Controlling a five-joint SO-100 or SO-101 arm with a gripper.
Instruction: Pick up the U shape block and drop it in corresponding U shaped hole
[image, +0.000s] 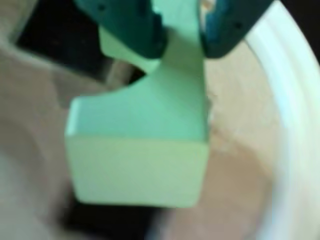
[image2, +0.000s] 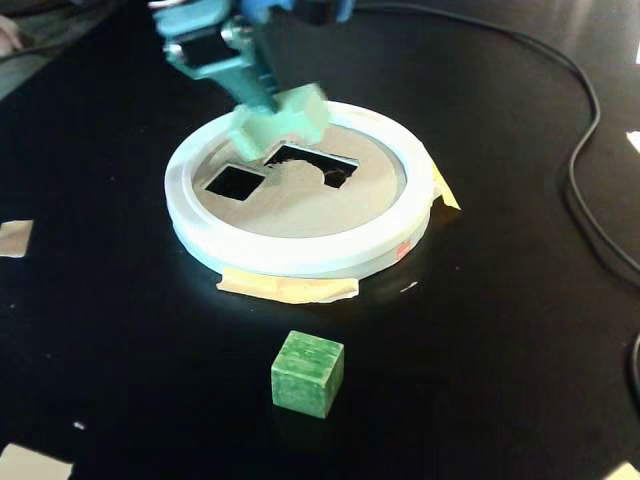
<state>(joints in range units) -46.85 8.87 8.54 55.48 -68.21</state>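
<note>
the glossy black table (image2: 500, 330) fills the fixed view and throws back soft pale glare near its upper right corner. a thin black cable (image2: 583, 150) curves across its right side. scraps of beige masking tape (image2: 14, 238) lie at the left edge and at the lower corners. no wall, floor or window shows.

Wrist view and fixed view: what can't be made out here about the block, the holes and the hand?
- U shape block: the wrist view is blurred; its upper part is hidden by the hand.
- U shaped hole: its far edge shows just below the block in the fixed view, but whether the block touches the disc cannot be told.
- Arm: cut off by the top edge in both views.
- Green cube: outside the wrist view.
</note>
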